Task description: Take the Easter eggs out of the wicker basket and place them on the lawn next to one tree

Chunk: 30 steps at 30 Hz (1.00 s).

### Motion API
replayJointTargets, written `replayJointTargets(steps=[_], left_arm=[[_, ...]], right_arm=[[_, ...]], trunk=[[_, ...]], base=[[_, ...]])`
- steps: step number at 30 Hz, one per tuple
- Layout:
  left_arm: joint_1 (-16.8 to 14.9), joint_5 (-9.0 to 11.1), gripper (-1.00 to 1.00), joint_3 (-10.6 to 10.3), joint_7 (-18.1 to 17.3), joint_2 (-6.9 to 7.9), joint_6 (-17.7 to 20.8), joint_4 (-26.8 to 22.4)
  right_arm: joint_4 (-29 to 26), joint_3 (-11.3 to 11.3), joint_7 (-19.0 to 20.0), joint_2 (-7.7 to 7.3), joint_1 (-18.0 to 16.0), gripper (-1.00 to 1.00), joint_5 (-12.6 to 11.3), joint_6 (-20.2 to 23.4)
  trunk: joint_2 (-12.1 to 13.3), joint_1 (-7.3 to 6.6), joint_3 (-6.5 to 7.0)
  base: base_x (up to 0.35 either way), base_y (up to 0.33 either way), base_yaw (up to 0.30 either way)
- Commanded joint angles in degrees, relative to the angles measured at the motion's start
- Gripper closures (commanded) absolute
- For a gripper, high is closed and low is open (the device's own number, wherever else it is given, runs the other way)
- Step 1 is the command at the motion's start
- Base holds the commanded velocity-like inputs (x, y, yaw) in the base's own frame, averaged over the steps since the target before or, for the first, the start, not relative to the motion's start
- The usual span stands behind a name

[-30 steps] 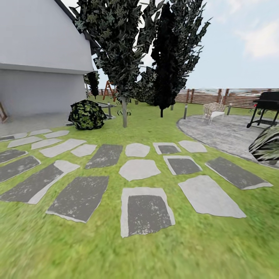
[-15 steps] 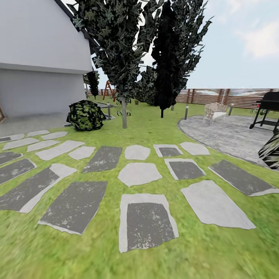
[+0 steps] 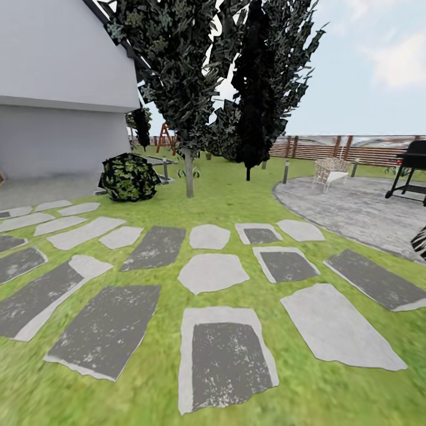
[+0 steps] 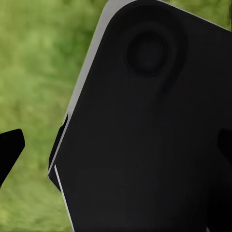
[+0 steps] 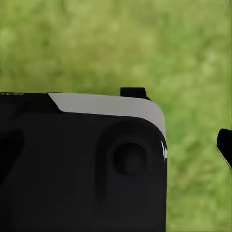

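Whole head view has shifted since a second ago: stepping stones sit lower and larger, the striped plant at the right edge (image 3: 421,241) is nearly out of frame, grill pushed further right — camera moved forward, not the things. Nearest, the lawn (image 3: 148,390), blurry green with yellowish patches, runs under everything. On it a spread of flat stepping stones (image 3: 225,355), some light grey, some with dark grey tops, in rough rows going left toward the house. Beyond the stones, a dark-leaved bush (image 3: 128,176) on the left and just beside it a tree with a thin pale trunk (image 3: 189,171) and jagged dark foliage above. Right of that, a narrow black cypress-like tree (image 3: 254,89). Right side: grey paved round area (image 3: 355,207) with a white wicker chair (image 3: 328,171) and a black grill (image 3: 411,168) on it. Far back, a wooden fence (image 3: 331,148) and a red swing frame (image 3: 165,139); grey house wall (image 3: 59,89) on the left, pale sky above. Left wrist view: a dark robot body panel (image 4: 145,135) over blurred grass, one black fingertip (image 4: 9,147) at the edge; jaws' opening cannot be told. Right wrist view: a dark panel (image 5: 82,164) over grass, a black fingertip (image 5: 225,142) at the edge; opening cannot be told either.
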Motion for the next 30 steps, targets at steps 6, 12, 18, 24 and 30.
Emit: replayJointTargets(steps=[6, 12, 18, 24, 30], left_arm=[[0.02, 0.19, -1.00, 0.16, 0.01, 0.00, 0.07, -0.10], [0.02, 0.19, -1.00, 0.16, 0.01, 0.00, 0.07, -0.10], [0.02, 0.19, -1.00, 0.16, 0.01, 0.00, 0.07, -0.10], [0.02, 0.19, -1.00, 0.16, 0.01, 0.00, 0.07, -0.10], [0.02, 0.19, -1.00, 0.16, 0.01, 0.00, 0.07, -0.10]], right_arm=[[0.06, -0.01, 0.06, 0.00, -0.03, -1.00, 0.00, -0.19], [0.06, -0.01, 0.06, 0.00, -0.03, -1.00, 0.00, -0.19], [0.04, -0.01, 0.06, 0.00, -0.03, -1.00, 0.00, -0.19], [0.02, -0.01, 0.06, 0.00, -0.03, -1.00, 0.00, -0.19], [0.01, -0.01, 0.06, 0.00, -0.03, -1.00, 0.00, -0.19]], trunk=[[-0.02, 0.03, -0.05], [-0.02, 0.03, -0.05], [-0.02, 0.03, -0.05], [-0.02, 0.03, -0.05], [-0.02, 0.03, -0.05]], base=[[0.333, 0.000, 0.000], [0.333, 0.000, 0.000], [0.333, 0.000, 0.000], [0.333, 0.000, 0.000], [0.333, 0.000, 0.000]])
